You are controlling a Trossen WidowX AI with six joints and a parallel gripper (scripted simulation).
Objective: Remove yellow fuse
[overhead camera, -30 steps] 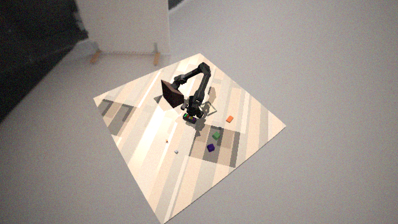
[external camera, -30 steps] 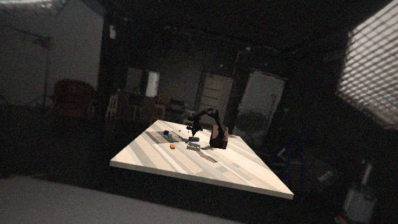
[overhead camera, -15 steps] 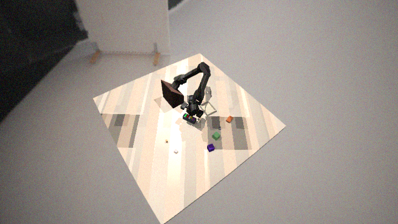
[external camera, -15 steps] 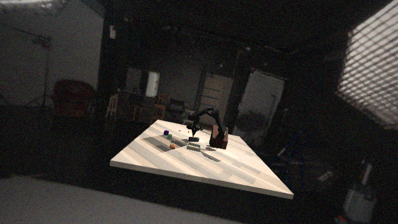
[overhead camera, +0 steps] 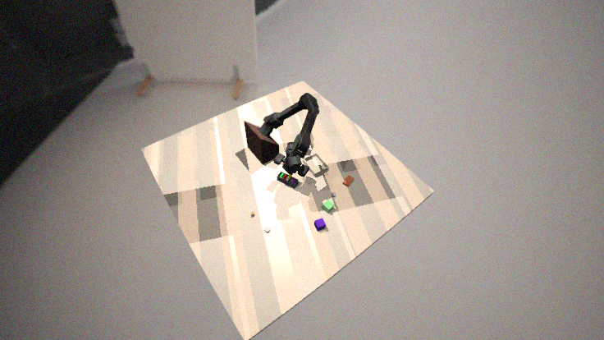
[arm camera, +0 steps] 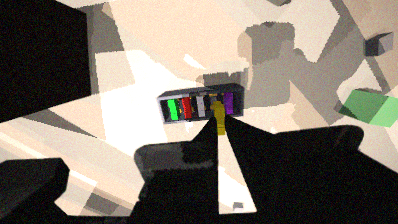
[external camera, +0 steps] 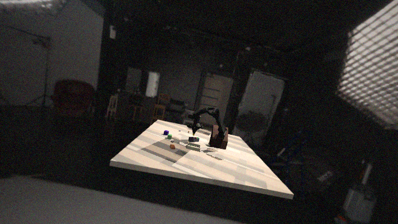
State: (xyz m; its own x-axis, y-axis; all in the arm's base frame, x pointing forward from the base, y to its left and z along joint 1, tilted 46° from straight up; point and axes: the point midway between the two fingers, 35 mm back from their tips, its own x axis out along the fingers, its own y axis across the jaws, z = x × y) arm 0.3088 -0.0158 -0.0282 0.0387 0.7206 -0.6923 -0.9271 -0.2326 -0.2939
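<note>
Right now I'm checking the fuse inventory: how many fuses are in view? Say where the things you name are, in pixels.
5. In the fuse block (overhead camera: 287, 181) (external camera: 192, 139) (arm camera: 201, 90): green (arm camera: 173, 109), red (arm camera: 186, 108), white (arm camera: 201, 106), purple (arm camera: 228, 103). The yellow fuse (arm camera: 219, 119) is between the gripper's (arm camera: 221, 118) fingertips. Others may be hidden.

In the exterior view, the black arm is rising on the right, arching over and reaching left. Its wrist is hanging below the arch, and the gripper is pointing down. Its dark fingers are standing almost together at their tips, pinching something narrow between them.
</note>
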